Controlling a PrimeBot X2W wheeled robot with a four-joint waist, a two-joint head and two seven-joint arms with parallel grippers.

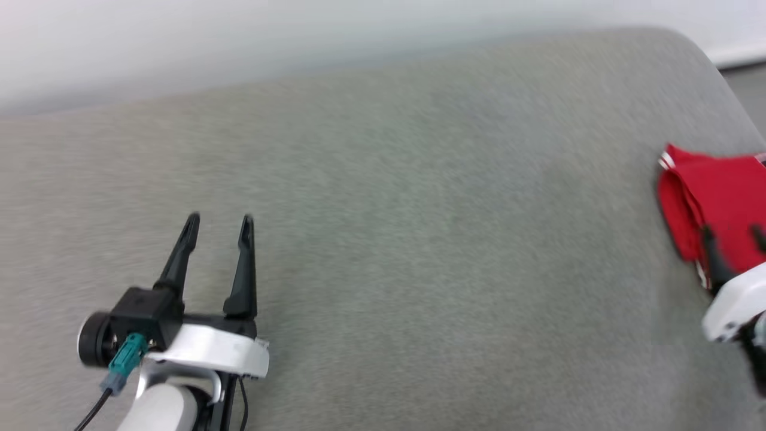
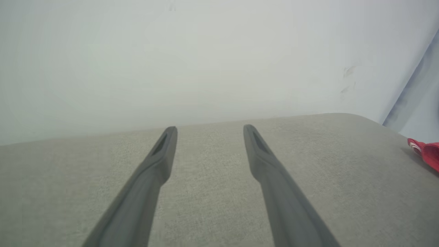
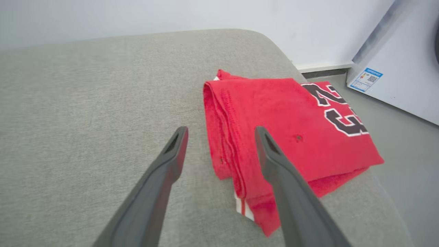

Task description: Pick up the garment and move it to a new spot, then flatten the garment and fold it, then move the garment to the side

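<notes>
One garment [image 3: 284,113] under right gripper [image 3: 221,131]

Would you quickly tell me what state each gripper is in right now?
Left gripper: open, empty.
Right gripper: open, empty, by the folded shirt.

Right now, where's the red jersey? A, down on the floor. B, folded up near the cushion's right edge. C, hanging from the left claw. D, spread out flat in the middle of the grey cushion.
B: the red jersey lies folded in layers on the grey cushion, close to its right edge.
</notes>
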